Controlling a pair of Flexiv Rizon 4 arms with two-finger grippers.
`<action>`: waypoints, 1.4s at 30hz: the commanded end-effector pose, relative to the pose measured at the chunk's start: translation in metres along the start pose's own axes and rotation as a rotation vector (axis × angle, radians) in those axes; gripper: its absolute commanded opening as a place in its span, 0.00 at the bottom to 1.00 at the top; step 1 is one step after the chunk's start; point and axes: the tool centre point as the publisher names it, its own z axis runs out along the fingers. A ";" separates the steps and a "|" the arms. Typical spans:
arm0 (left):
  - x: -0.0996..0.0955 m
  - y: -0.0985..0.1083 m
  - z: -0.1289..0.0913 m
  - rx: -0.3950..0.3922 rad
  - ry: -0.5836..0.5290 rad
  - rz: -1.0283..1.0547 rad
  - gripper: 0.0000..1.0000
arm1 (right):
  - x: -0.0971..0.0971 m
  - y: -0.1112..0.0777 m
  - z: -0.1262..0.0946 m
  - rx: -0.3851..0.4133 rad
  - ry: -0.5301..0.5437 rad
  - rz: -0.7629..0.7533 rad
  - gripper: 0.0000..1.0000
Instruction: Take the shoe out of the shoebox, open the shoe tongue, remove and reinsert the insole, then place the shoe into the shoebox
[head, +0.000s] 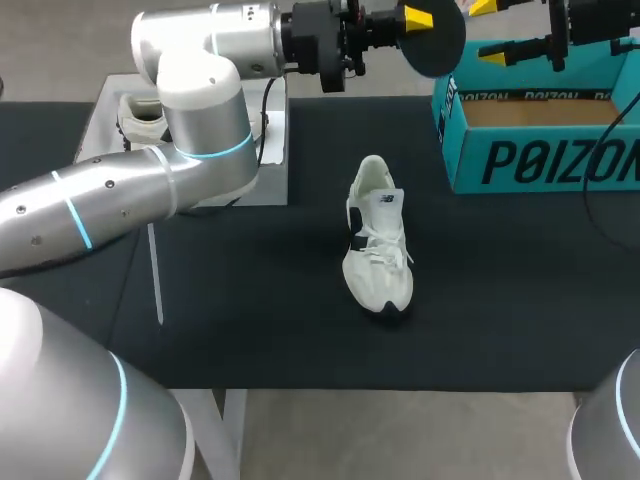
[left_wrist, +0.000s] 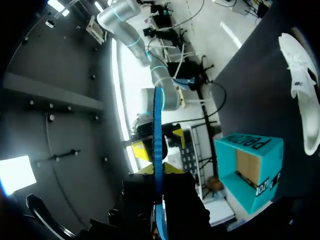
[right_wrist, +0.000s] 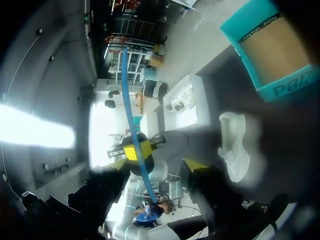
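The shoe (head: 378, 245) lies on its sole at the middle of the table (head: 250, 300), well out of the box (head: 545, 160), which stands open at the far right. Its long axis runs near to far: toe toward the near edge, heel and mouth toward the far side. Both grippers hang high over the far edge, so the shoe sits below them and nearer. The left gripper (head: 418, 18) is clenched on the insole (head: 437, 42) — in its wrist view the yellow tips pinch the blue edge from both sides. The right gripper (head: 488, 30) is released, its fingers spread wide just right of the insole, more over the box than over the shoe. The left gripper is the closer of the two to the shoe's mouth. By my judgement, reinserting means bringing the insole down and toward the near side — lined up with that near-far axis, front end leading into the mouth.
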 end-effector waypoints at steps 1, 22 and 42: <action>-0.005 -0.006 0.004 -0.021 0.044 -0.039 0.00 | 0.003 0.005 0.009 -0.041 -0.006 -0.031 0.58; 0.000 -0.006 0.016 -0.027 0.068 -0.133 0.00 | 0.013 0.006 0.031 -0.030 0.082 -0.105 0.35; 0.001 -0.002 0.011 -0.022 0.068 -0.127 0.00 | 0.015 -0.005 0.028 0.028 0.101 -0.120 0.13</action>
